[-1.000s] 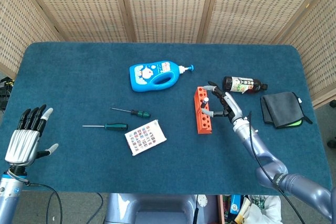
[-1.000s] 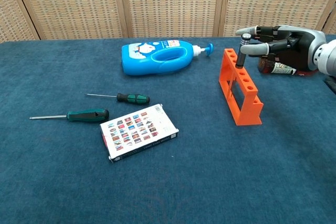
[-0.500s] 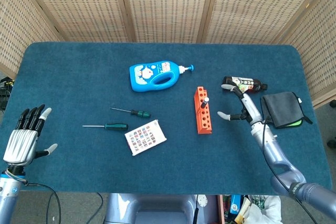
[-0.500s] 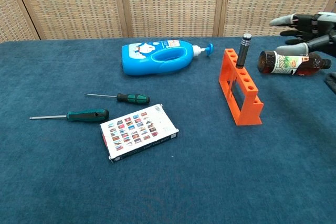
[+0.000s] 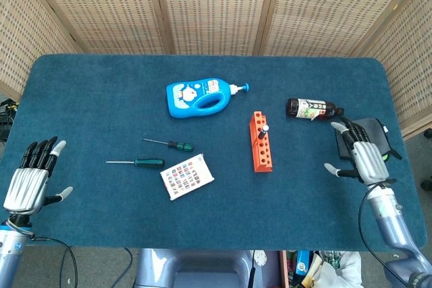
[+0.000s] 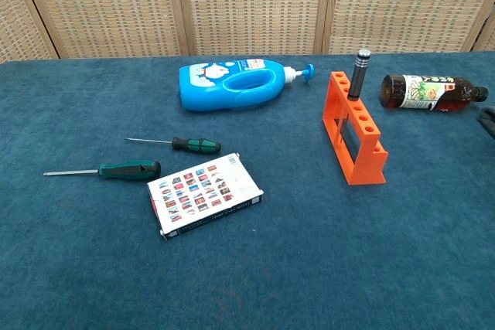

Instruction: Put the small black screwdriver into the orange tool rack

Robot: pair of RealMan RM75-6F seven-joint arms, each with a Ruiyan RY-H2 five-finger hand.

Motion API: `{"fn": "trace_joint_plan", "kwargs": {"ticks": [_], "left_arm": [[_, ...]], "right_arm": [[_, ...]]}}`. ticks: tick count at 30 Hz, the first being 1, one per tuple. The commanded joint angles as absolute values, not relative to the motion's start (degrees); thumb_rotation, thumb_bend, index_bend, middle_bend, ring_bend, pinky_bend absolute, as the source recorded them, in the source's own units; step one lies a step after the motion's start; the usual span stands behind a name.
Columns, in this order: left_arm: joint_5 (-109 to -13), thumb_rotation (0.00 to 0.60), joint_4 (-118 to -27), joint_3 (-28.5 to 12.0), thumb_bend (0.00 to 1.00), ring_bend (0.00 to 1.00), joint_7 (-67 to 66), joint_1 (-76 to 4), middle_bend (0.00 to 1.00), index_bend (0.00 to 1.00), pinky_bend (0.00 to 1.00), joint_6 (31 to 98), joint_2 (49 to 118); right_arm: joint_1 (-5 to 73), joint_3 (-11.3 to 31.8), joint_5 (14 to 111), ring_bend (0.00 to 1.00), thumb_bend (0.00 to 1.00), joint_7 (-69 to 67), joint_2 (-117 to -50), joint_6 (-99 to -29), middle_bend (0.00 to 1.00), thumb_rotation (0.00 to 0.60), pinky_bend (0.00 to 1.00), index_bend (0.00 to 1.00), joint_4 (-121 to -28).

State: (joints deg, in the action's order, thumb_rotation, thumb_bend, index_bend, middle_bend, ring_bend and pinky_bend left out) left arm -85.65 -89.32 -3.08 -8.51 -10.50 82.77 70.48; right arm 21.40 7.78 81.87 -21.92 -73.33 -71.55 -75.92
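Silver-backed, the right robot hand [image 5: 365,157] hovers empty with fingers spread, well right of the orange plastic tool rack [image 6: 354,127]. The left robot hand [image 5: 30,179] is likewise spread. The small black screwdriver [image 6: 358,73], ribbed handle up, stands upright in the rack's far end.

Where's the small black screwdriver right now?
The small black screwdriver stands upright in the orange tool rack, in a hole near its far end, right of centre, between the blue bottle and brown bottle.
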Motion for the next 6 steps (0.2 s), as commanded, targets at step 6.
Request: {"fn": "trace_joint_plan", "kwargs": {"ticks": [6], "left_arm": [[-85.5, 0.6, -89.4, -2.6, 0.0, 0.0, -8.8, -9.6, 0.0, 0.0, 0.0, 83.4, 70.0]], "right_arm": [[12.4, 3.5, 85.2, 0.0, 0.17, -6.7, -69.0, -84.0, 0.0, 0.6, 0.0, 0.06, -81.3]]}}
